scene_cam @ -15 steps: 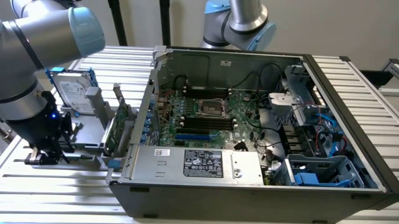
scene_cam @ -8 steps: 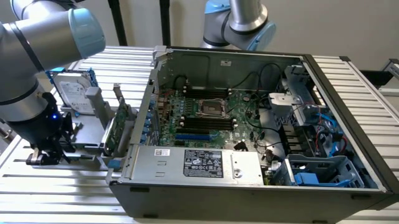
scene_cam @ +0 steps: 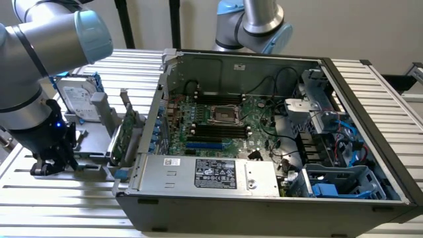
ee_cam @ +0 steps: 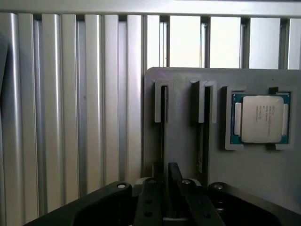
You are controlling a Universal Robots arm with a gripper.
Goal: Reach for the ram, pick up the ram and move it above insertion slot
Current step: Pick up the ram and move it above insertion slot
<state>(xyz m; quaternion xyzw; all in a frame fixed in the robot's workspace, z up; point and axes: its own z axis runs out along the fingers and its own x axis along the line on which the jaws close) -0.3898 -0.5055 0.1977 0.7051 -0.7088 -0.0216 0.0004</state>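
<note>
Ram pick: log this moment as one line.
stage: reach | gripper: lined up with ram | ram: standing in gray holder slot, not lifted | holder: on table beside computer case

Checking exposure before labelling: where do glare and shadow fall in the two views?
Wrist view: bright light washes out some slats of the table, the processor's metal lid gleams, the gripper is a dark shape. Exterior view: the table shines beside the computer case, whose interior lies in shade; a small blue light glows above the gripper.

Soft even indoor light, glare on table slats [ee_cam: 56, 117], shadowed computer case [scene_cam: 264, 67]
</note>
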